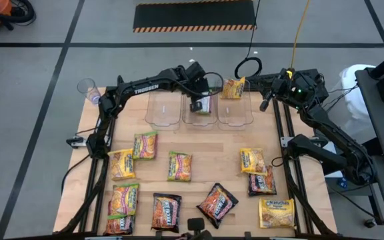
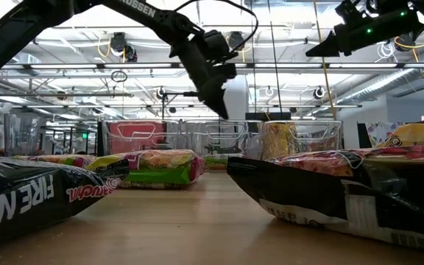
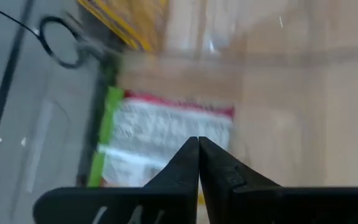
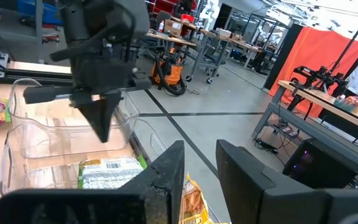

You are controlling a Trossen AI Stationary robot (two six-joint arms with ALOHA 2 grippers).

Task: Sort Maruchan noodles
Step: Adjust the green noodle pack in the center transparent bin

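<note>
My left gripper (image 3: pixel 198 140) is shut with nothing between its fingers. It hangs over the middle clear bin (image 1: pixel 200 115), pointing steeply down, clear of the bin in the right wrist view (image 4: pixel 102 134). A green-edged noodle packet (image 3: pixel 160 146) lies flat on that bin's floor below the fingers. A yellow packet (image 1: pixel 233 87) stands against the far wall of the right bin (image 1: pixel 236 112). My right gripper (image 4: pixel 201 148) waits open, raised at the table's far right (image 1: pixel 265 103), holding nothing.
The left bin (image 1: pixel 163 110) holds nothing that shows. Several packets lie spread over the near half of the table, among them green-edged ones (image 1: pixel 145 145), yellow ones (image 1: pixel 253 161) and dark ones (image 1: pixel 217 204). A clear cup (image 1: pixel 89 87) stands at the far left corner.
</note>
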